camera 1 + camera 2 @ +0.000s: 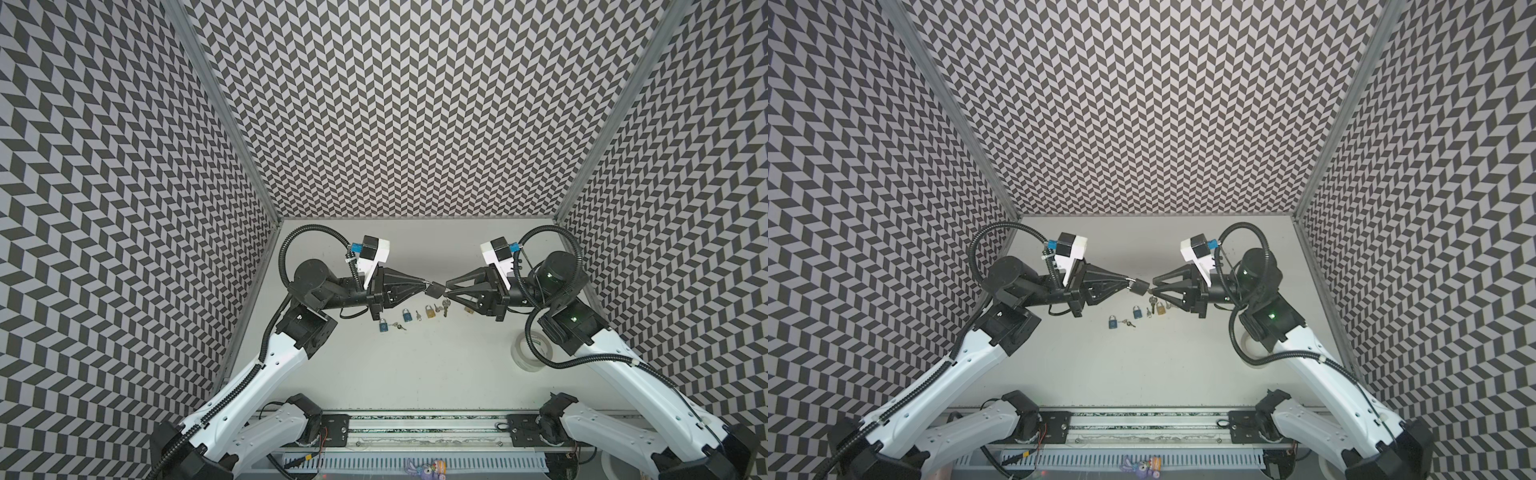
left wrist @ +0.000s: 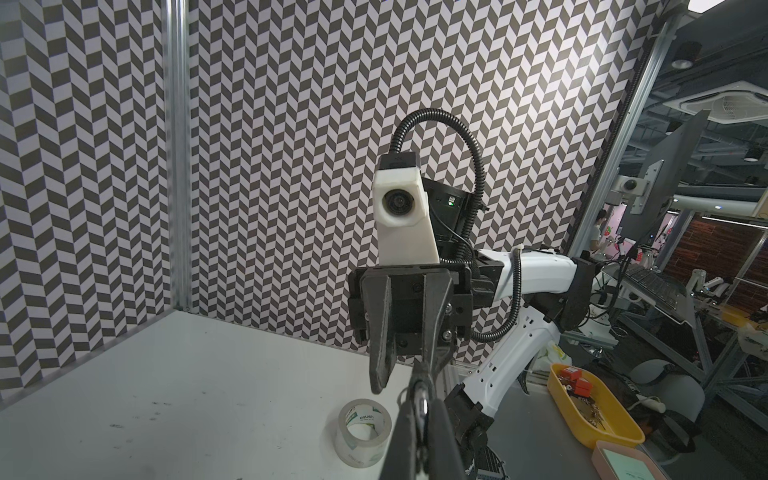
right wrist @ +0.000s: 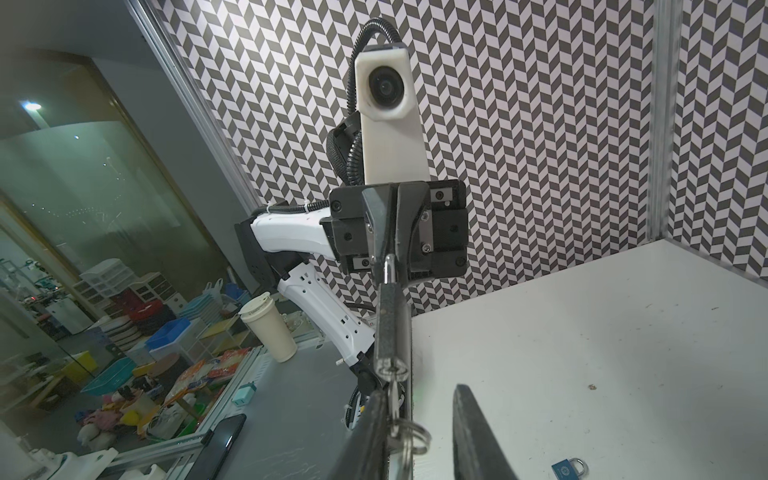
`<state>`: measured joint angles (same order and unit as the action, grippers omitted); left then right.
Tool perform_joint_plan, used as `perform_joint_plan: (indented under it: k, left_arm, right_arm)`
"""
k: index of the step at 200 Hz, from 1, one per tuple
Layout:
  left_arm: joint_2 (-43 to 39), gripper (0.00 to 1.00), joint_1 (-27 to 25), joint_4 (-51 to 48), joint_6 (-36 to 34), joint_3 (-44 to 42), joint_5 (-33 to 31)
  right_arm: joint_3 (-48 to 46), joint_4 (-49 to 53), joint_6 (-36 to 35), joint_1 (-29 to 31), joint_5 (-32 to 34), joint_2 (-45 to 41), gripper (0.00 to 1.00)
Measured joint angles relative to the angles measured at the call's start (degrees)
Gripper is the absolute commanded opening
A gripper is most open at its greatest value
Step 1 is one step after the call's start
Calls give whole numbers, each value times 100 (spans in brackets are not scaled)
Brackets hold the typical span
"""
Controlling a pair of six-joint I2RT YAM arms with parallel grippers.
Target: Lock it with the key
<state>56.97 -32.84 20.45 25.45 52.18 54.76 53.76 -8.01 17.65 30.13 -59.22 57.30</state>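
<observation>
A black padlock (image 1: 435, 289) (image 1: 1140, 287) hangs in the air over the table's middle in both top views. My left gripper (image 1: 424, 284) (image 1: 1130, 282) (image 2: 423, 409) is shut on its silver shackle (image 3: 389, 266). In the right wrist view the padlock body (image 3: 388, 328) points toward the camera. A key (image 3: 392, 390) sits in its keyhole, with a key ring (image 3: 409, 436) dangling below. My right gripper (image 1: 448, 286) (image 1: 1153, 289) (image 3: 417, 395) straddles the key with its jaws open. One finger (image 3: 374, 415) lies against the key; the other finger stands well apart from it.
Two blue padlocks (image 1: 382, 324) (image 1: 407, 316) and a brass padlock (image 1: 430, 311) lie on the table below the grippers, with small keys beside them. A roll of clear tape (image 1: 530, 351) (image 2: 363, 432) stands at the right, near the right arm.
</observation>
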Motion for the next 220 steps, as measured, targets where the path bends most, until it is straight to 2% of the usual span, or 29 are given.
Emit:
perform_joint_plan:
  k: [47, 89, 156, 220]
  left_arm:
    - [0, 0, 0, 22, 4, 0, 2]
    - [0, 0, 4, 28, 4, 0, 0]
    - [0, 0, 7, 31, 2, -2, -52]
    - [-118, 0, 289, 24, 17, -96, -116]
  right_arm:
    - [2, -111, 48, 0, -85, 7, 8]
    - [2, -120, 37, 0, -111, 7, 0]
    - [9, -11, -138, 0, -83, 2, 0]
    - [20, 476, -503, 0, 92, -81, 0]
